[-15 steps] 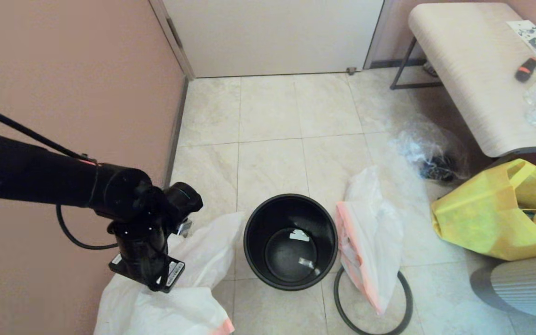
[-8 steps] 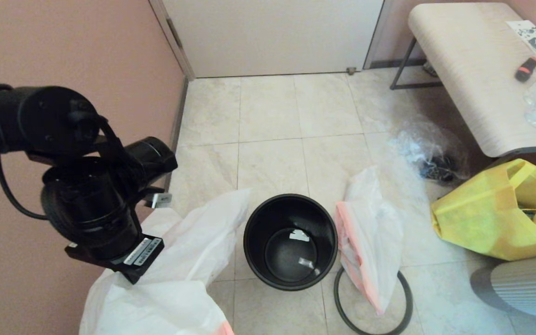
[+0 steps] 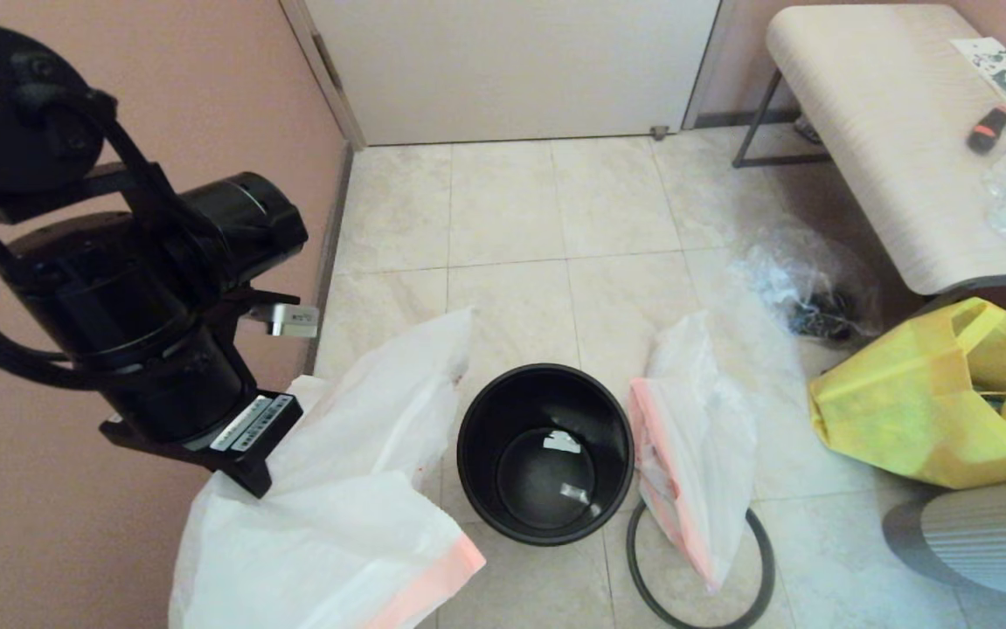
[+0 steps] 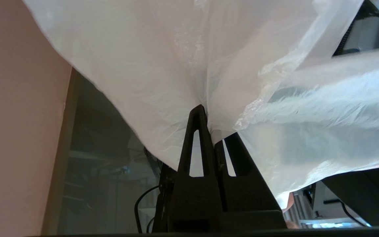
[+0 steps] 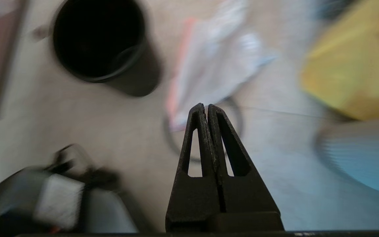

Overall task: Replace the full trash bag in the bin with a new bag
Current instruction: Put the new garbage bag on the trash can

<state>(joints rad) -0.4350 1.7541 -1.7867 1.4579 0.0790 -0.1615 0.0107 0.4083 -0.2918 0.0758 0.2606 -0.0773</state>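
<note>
Right now my left gripper (image 4: 209, 125) has its fingers pinched together on a fold of the white bag (image 3: 354, 489), and the film fans out from the tips in tight creases, so I judge it thin, soft and nearly weightless, with no stiffness of its own. It hangs below and beside the gripper as a loose billow with a pink band at its edge; I would take any second hold on that band, where the doubled plastic looks less likely to slip or tear, since a pinch in plain film could slide out. Just beyond the hanging bag, on the side away from the wall, the bin (image 3: 545, 454) stands upright on the floor with no liner in it, only a couple of pale scraps on its bottom. On the bin's far side another white bag (image 3: 695, 445) with a pink edge lies slumped against it, partly over the dark hoop (image 3: 760, 559) lying flat on the tiles. Farther off sit the yellow shopping bag (image 3: 922, 411) and a crumpled clear bag (image 3: 804, 284) with something dark inside. My right gripper (image 5: 206, 113) is closed on nothing, above the floor near the hoop.
</note>
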